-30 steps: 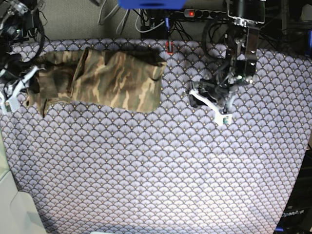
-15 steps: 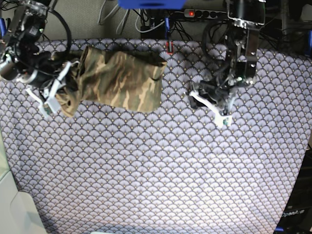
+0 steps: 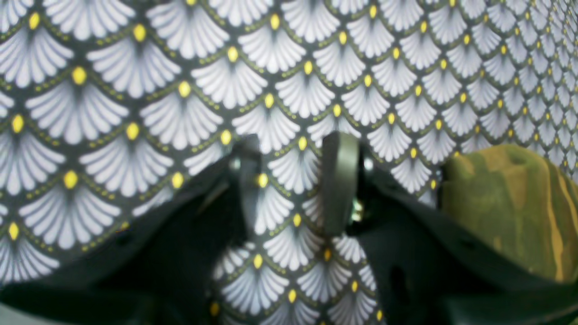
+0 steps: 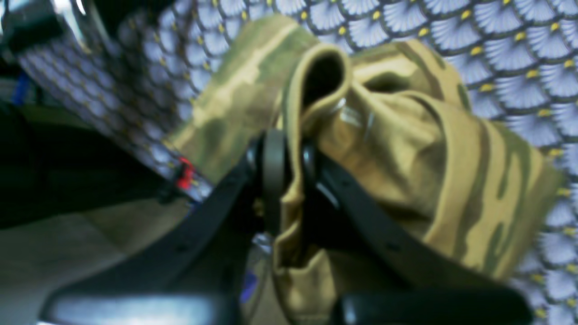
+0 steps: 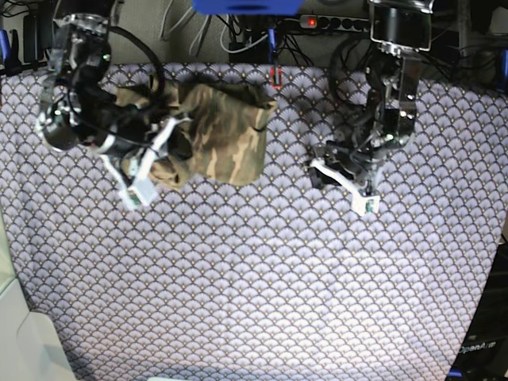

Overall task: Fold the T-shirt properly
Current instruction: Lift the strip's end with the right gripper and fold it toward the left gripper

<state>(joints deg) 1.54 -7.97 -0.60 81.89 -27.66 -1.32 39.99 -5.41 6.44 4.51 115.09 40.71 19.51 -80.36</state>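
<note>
In the right wrist view, a doubled fold of the camouflage T-shirt (image 4: 406, 171) is seen pinched between the pads of the right claw (image 4: 293, 167), which is clamped on it; the cloth rises in a loop above the pads and hangs loose below, so the grip appears to have been taken on a hem or sleeve edge in order that a layer can be carried across the rest of the garment. In the left wrist view, the left claw (image 3: 293, 189) is seen with its pads apart and nothing between them, only the fan-scale tablecloth (image 3: 135, 90) showing through the gap; a corner of the T-shirt lies at about 3 o'clock of it, near but not touched. In the base view, the desk is covered by the tablecloth (image 5: 262, 286), and the bare near half is judged to be left free as folding room. Farther back, at about 10 o'clock of the desk's middle, the T-shirt (image 5: 226, 131) lies partly folded near the far edge, its left end bunched and lifted by the right claw (image 5: 147, 171). The left claw (image 5: 345, 175) is held low at about 2 o'clock, well apart from the shirt, seemingly kept out of the fold's path. The fold is judged unfinished, since the lifted end has not been laid flat.
</note>
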